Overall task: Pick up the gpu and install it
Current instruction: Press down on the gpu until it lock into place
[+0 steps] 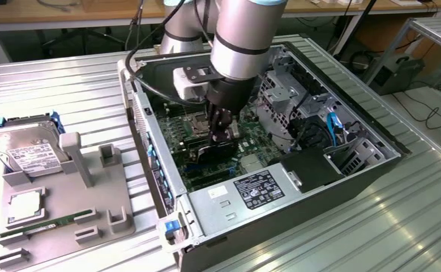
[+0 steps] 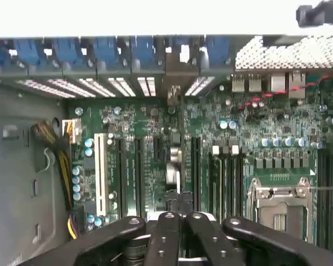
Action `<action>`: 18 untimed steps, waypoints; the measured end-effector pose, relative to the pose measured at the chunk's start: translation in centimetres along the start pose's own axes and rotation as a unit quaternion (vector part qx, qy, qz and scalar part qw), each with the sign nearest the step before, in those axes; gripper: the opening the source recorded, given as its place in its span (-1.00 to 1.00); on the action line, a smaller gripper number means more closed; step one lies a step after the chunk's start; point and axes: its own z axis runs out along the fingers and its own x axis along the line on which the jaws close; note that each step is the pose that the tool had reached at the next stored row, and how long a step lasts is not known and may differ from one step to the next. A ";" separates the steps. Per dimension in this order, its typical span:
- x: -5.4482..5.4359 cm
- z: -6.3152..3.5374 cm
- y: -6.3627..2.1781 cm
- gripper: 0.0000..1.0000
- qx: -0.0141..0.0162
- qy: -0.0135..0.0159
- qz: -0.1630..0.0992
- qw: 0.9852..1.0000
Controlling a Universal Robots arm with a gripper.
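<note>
Exterior view: pincer [image 1: 222, 131] clamps gpu [image 1: 218, 152] between case [image 1: 303, 198] walls.

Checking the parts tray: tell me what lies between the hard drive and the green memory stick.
A square silvery chip on the grey tray, in the exterior view.

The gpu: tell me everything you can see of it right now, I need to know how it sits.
The gpu is a thin, flat black card, held on edge inside the open computer case. The gripper is shut on its upper edge. In the wrist view it appears edge-on as a narrow strip over the green motherboard, running between the expansion slots, with its silvery metal bracket at the case's rear wall. Whether it is seated in a slot cannot be told.
</note>
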 end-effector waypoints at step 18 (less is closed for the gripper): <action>-0.4 1.40 1.48 -0.79 0.000 0.000 0.000 1.000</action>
